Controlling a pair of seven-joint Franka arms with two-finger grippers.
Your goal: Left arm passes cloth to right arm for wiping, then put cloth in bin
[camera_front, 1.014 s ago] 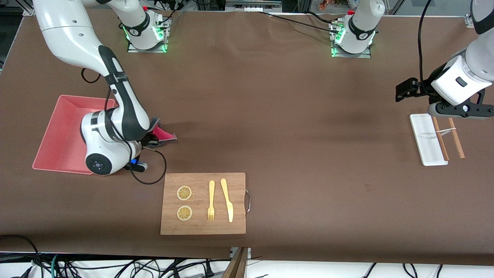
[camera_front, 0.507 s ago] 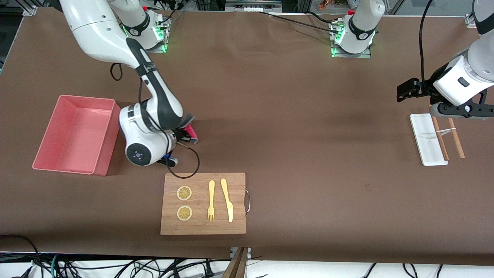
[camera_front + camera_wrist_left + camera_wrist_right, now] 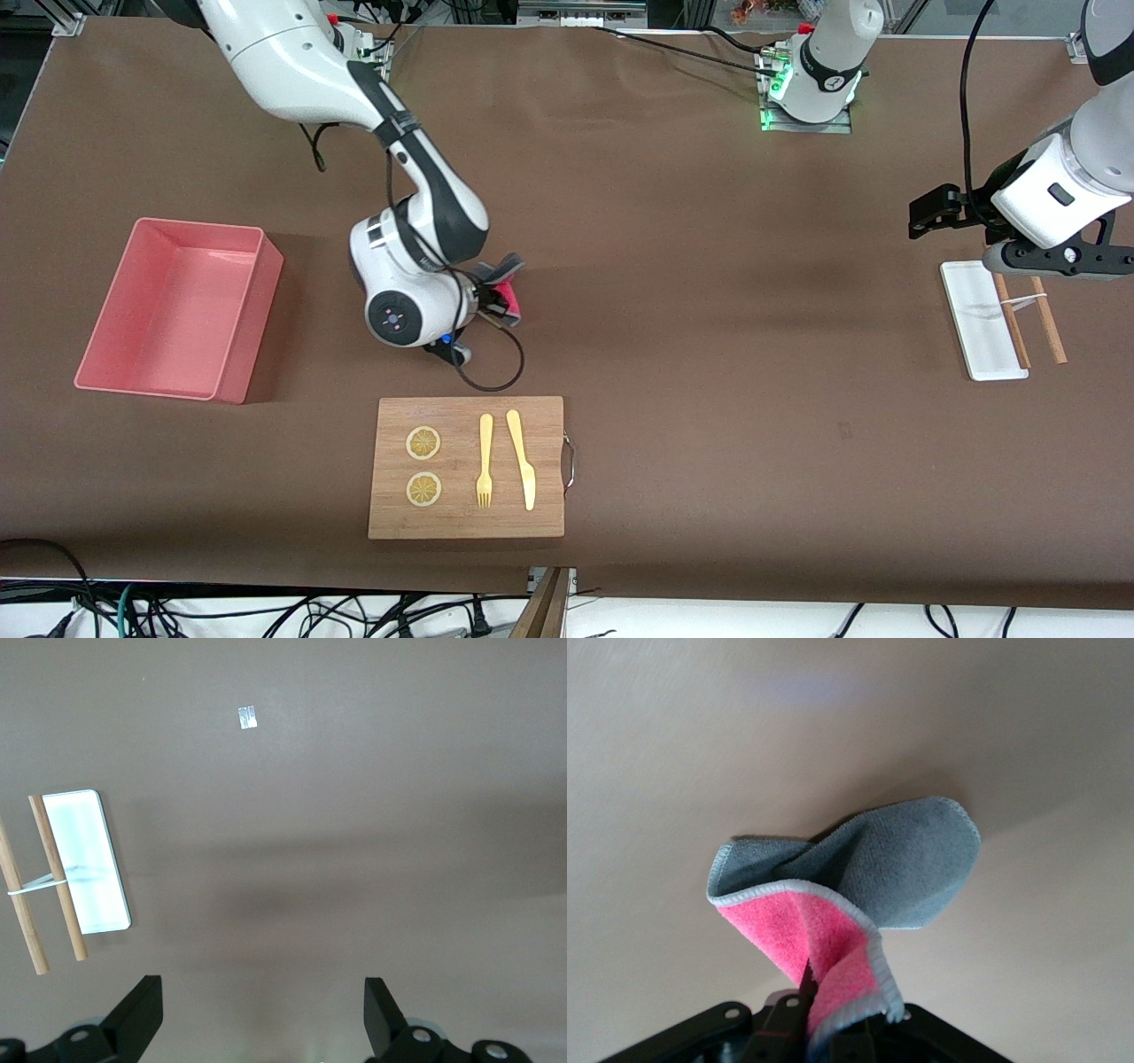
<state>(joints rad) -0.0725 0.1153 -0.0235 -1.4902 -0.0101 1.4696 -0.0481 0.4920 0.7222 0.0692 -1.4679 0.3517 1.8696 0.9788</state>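
Soft fleecy cloth [image 3: 859, 877] pinched, right gripper [image 3: 493, 301]

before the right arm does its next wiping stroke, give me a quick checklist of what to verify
1. Right pincer shut on the cloth: ok.
2. Cloth hanging free from the pincer, pink face out at the pincer, grey face beyond it: ok.
3. Cloth pressing on the table: cannot tell.
4. Left pincer open, holding nothing, waiting over the table beside the white tray: ok.
5. Pink bin upright with nothing in it, toward the right arm's end: ok.
6. Wooden cutting board with lemon slices, fork and knife lies apart from the cloth, nearer the front camera: ok.
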